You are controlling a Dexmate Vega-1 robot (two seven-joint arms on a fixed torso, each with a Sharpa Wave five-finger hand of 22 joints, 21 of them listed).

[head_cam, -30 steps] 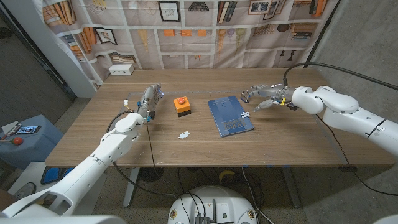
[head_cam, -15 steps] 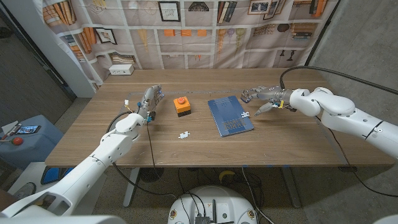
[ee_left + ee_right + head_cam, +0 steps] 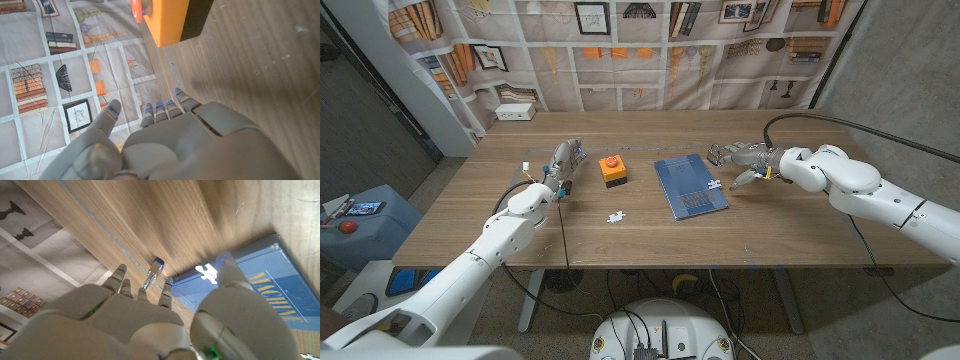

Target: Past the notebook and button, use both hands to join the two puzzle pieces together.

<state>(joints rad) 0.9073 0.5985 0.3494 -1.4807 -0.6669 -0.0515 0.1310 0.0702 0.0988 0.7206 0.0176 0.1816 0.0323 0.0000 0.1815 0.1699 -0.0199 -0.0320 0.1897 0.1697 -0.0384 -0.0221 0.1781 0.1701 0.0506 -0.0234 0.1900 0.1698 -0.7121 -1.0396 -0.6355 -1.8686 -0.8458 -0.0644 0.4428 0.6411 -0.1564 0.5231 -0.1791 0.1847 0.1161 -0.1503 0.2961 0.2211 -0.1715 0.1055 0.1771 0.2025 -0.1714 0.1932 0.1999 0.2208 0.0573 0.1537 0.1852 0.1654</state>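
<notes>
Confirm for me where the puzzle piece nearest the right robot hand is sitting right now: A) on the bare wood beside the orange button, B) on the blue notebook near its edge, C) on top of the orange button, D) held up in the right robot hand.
B: the white puzzle piece lies on the blue notebook at its edge, just ahead of the right robot hand, which holds nothing.
</notes>
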